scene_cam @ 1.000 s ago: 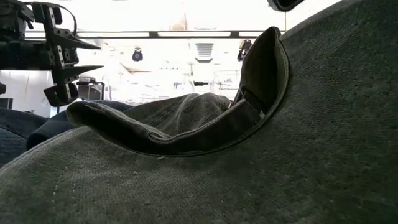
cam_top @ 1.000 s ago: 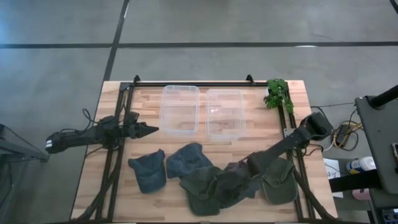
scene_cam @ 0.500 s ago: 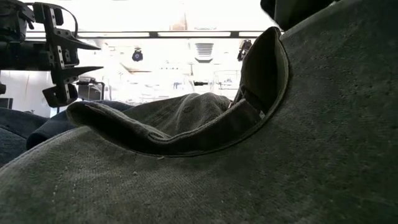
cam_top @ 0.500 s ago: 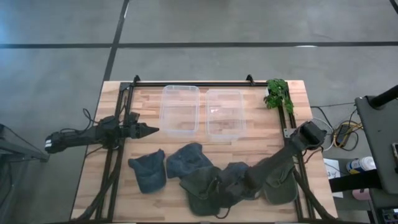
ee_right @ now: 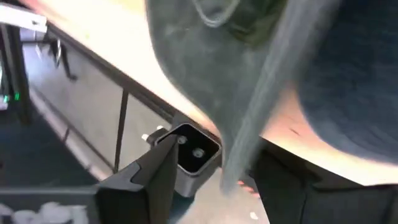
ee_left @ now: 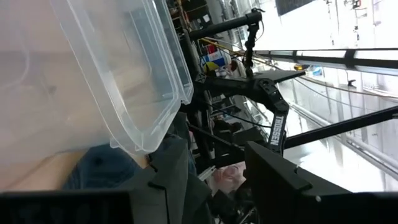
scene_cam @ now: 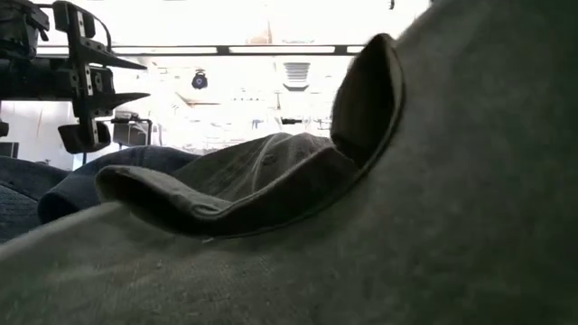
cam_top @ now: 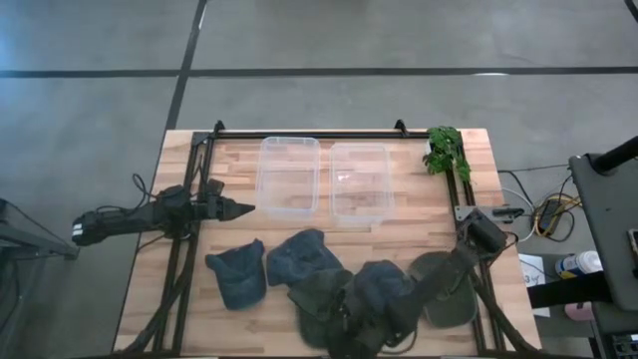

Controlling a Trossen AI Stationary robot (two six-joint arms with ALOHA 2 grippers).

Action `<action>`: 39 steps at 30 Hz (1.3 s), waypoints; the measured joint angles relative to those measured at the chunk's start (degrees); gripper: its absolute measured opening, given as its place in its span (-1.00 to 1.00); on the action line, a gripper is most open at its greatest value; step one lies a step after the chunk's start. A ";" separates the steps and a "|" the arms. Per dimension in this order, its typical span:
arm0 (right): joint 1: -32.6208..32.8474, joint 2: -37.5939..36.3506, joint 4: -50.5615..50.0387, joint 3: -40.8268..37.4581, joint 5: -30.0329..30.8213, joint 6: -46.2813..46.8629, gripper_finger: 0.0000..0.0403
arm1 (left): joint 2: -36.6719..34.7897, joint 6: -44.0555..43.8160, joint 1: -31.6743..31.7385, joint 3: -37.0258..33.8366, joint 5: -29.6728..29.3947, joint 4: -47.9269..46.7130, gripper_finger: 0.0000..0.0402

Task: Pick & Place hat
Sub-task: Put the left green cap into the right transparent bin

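Hand (ee_right: pixel 214 177) fingers straddle an olive hat (ee_right: pixel 205 68) brim (blurred).

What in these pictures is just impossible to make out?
- High view: the right gripper is buried among the hats; whether it holds one is unclear.
- Low view: a green hat fills the picture, hiding the table.
- Right wrist view: motion blur smears the hat brim.

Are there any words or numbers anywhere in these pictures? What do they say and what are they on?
White letters run along a dark arm in the left wrist view: they say TROSSEN.
No words or numbers show on the hats, the clear bins or the wooden table.
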 joint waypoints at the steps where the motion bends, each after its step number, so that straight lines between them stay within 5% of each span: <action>1: 0.52 0.10 -1.34 0.48 1.50 1.60 -0.07 | 0.00 -0.04 -0.01 0.00 0.16 -0.04 -0.24; 6: 2.53 0.22 -8.50 3.00 9.04 9.01 -0.07 | 0.02 0.52 0.01 0.00 -1.10 0.07 -0.24; 15: 0.78 1.95 -8.61 2.23 9.15 8.14 -0.10 | 0.02 1.35 -0.01 0.00 -1.88 0.09 -0.24; 18: 0.46 2.25 -7.46 2.20 9.35 7.29 -0.26 | 0.02 1.73 -0.01 0.00 -3.00 0.03 -0.24; 24: 0.56 1.25 -8.83 2.19 9.39 6.88 -0.88 | 0.13 1.73 -0.01 0.00 -5.29 -0.13 -0.24; 27: 0.54 0.52 -10.33 2.17 9.63 7.71 -0.92 | 0.12 1.75 -0.01 0.00 -5.39 -0.15 -0.24; 39: 0.70 -11.90 -13.64 2.12 26.46 0.94 -0.93 | 0.13 1.70 -0.01 0.00 -5.44 -0.32 -0.24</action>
